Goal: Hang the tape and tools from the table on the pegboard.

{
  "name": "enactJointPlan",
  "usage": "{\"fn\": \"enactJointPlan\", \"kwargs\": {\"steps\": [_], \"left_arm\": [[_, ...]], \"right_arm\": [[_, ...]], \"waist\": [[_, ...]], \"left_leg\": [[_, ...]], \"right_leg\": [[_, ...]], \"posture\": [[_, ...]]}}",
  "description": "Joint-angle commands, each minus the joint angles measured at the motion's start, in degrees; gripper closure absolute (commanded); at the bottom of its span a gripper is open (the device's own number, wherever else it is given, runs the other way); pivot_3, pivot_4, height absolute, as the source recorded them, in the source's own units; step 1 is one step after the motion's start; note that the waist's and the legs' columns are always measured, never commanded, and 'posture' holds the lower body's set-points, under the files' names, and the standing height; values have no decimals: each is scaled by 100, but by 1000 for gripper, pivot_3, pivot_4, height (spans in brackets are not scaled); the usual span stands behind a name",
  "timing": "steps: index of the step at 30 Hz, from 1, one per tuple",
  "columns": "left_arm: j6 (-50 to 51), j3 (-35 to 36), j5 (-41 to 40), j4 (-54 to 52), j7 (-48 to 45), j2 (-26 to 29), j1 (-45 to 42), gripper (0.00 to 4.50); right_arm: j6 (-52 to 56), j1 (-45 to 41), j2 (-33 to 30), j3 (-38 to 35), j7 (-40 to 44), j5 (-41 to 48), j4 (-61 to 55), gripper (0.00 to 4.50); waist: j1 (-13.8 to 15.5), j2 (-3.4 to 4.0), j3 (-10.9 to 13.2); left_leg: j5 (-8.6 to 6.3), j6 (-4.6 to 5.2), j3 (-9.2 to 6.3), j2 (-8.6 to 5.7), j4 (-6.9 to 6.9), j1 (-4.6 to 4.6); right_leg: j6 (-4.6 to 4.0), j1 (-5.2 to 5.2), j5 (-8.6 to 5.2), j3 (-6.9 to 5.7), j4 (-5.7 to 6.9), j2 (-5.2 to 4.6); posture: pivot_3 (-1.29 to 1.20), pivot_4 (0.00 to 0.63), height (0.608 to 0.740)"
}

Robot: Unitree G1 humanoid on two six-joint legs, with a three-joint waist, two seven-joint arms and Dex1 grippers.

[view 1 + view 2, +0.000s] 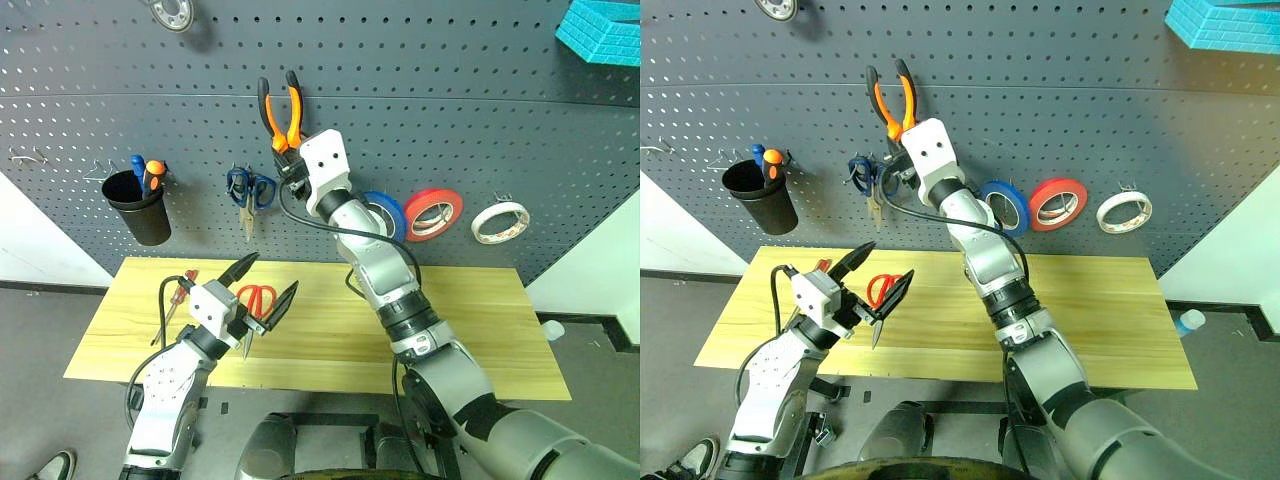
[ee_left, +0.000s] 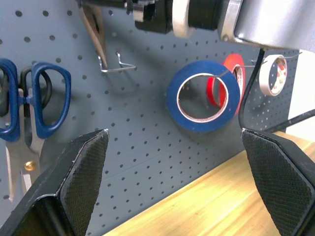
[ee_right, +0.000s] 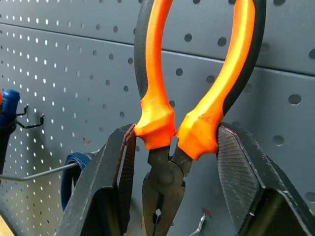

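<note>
My right gripper (image 1: 287, 160) is raised to the pegboard (image 1: 450, 110) and shut on the orange-and-black pliers (image 1: 279, 108), handles up and nose down. In the right wrist view the fingers (image 3: 115, 182) clamp the pliers (image 3: 162, 123) by the lower ends of the handles. The pliers' nose (image 2: 96, 29) hangs close by a wire hook (image 2: 118, 66). My left gripper (image 1: 275, 270) is open and holds nothing, hovering well above the table (image 1: 470, 330). Red-handled scissors (image 1: 258, 297) lie on the table beneath it, and the red screwdriver (image 1: 188, 280) lies just to their left. The whitish tape (image 1: 500, 221) hangs on the board at the right.
Blue roll (image 1: 388, 213) and red roll (image 1: 433, 213) hang beside the tape. Blue-handled scissors (image 1: 250, 190) hang left of my right gripper. A black cup (image 1: 140, 208) with screwdrivers hangs further left. A teal basket (image 1: 600, 30) sits at the top right.
</note>
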Motion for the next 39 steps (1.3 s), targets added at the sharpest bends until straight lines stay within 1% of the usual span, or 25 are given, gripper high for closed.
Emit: {"fn": "enactJointPlan", "kwargs": {"steps": [1, 17, 27, 33, 39], "left_arm": [[-158, -16, 41, -277, 58, 0, 63, 0], [-162, -42, 54, -455, 117, 24, 163, 0], [-81, -36, 53, -671, 139, 61, 316, 0], [19, -18, 38, -879, 189, 90, 430, 0], [205, 32, 9, -1279, 279, 139, 687, 0]], "right_arm": [[-307, -344, 58, -167, -109, -40, 13, 2453], [-541, -514, 71, -351, -503, -245, 429, 2453], [-489, -351, 123, -296, -493, -272, 407, 2453], [-420, -258, 175, -246, -463, -276, 362, 2453], [-349, -180, 263, -212, -448, -264, 316, 2453]], "waist": [[-1, 2, 1], [-1, 24, 15], [-10, 38, 36], [-42, 51, 109], [-122, 52, 229]], "left_leg": [[0, 0, 0, 0, 0, 0], [0, 1, -1, 0, -5, -4], [-1, 1, -2, 0, -6, -4], [-1, 1, -4, 0, -6, -5], [-1, 1, -6, 0, -7, -10]], "right_leg": [[0, 0, 0, 0, 0, 0], [-2, -6, -3, 0, -2, 0], [-5, -6, -6, 0, -4, 0], [-9, -7, -10, 0, -4, 0], [-9, -12, -11, 0, -4, 0]], "posture": [[387, 72, 740], [400, 87, 740], [405, 104, 740], [413, 122, 740], [430, 156, 740]]}}
